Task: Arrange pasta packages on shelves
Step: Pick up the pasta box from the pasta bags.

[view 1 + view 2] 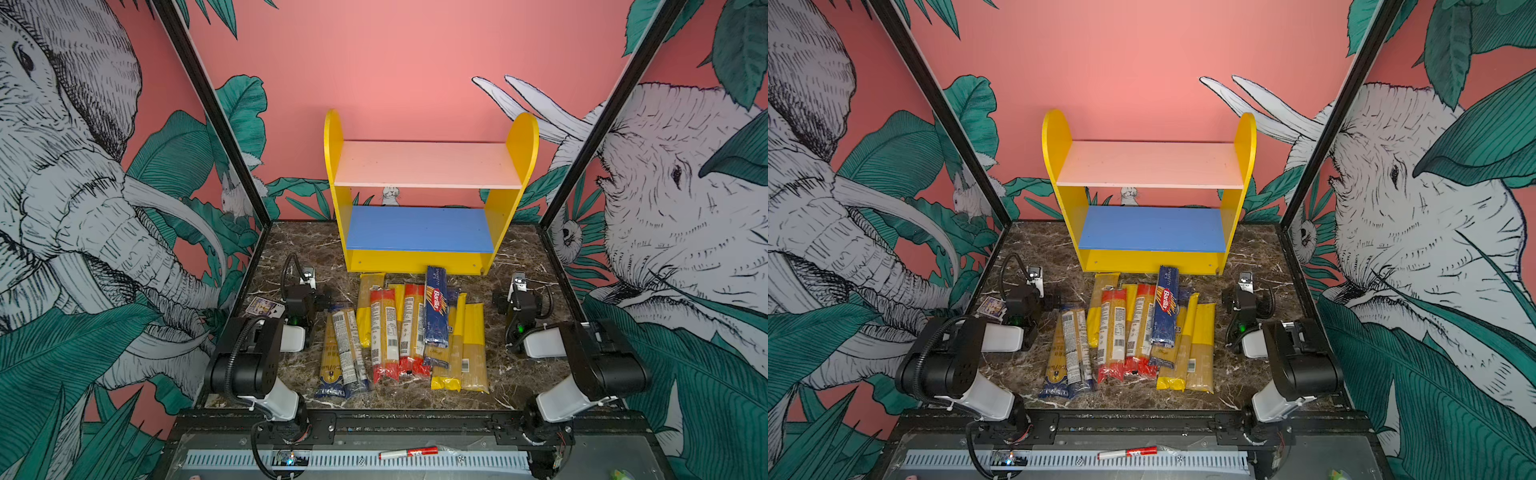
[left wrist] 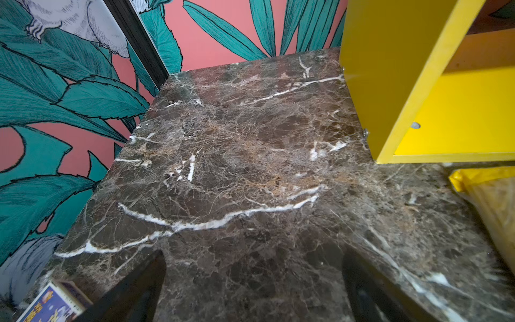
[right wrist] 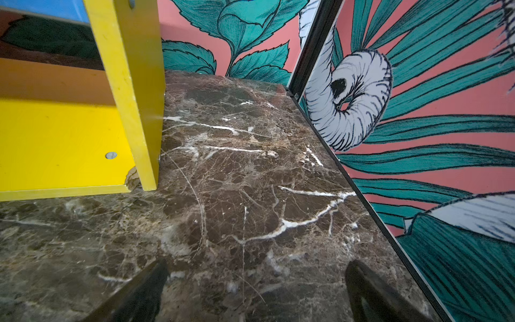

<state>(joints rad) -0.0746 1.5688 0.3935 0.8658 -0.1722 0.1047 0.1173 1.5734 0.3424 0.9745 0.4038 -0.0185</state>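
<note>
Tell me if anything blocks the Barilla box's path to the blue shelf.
Nothing visible does. The Barilla box lies atop the other packs, just in front of the blue shelf, which is bare.

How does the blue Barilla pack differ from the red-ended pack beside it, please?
The Barilla pack is dark blue and opaque; the red-ended pack is clear, showing pasta. The Barilla pack lies atop other packs, reaching nearer the shelf; the red-ended pack stops short. Both are long, narrow, and off the shelf.
</note>
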